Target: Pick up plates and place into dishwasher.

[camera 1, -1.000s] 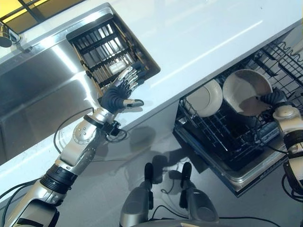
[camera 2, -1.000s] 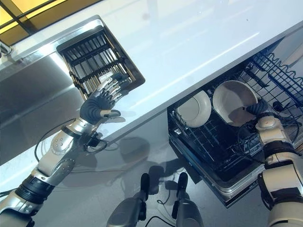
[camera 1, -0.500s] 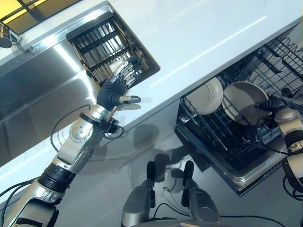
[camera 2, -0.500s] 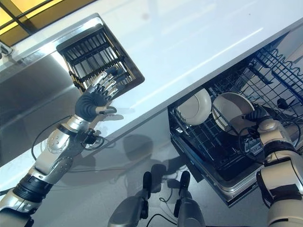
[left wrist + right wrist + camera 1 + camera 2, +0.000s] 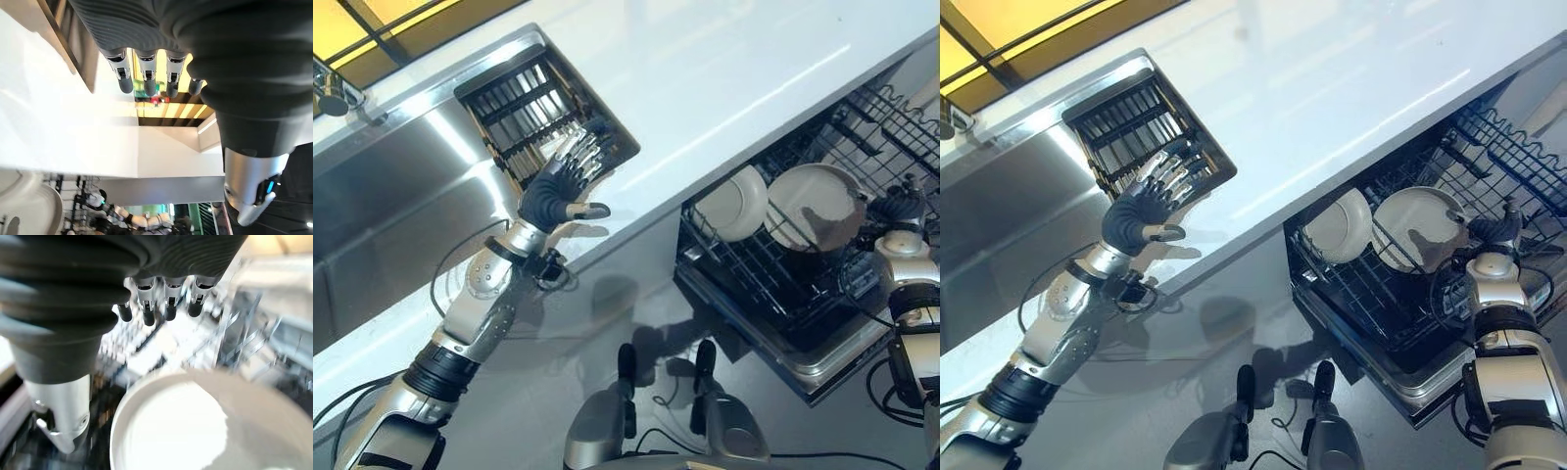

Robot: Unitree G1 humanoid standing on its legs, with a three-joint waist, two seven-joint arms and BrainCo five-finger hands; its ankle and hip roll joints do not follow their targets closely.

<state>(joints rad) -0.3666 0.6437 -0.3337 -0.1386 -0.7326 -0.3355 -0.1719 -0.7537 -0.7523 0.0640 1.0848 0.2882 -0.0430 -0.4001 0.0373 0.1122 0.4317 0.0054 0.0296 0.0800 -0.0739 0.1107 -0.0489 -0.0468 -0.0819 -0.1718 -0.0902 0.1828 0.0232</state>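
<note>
Plates [image 5: 813, 206] in dishwasher rack [image 5: 1371, 294] look stiff, slick, breakable: grip by rim w/ thumb opposed; right hand [image 5: 899, 208] and left hand [image 5: 560, 186] fingers [image 5: 168, 301] straight, holding nothing.

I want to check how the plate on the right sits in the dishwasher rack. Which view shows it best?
The left eye view: the right plate stands on edge in the rack beside a second plate, the right hand open next to it. The right eye view matches this. The right wrist view gives a blurred close-up of its face.
</note>
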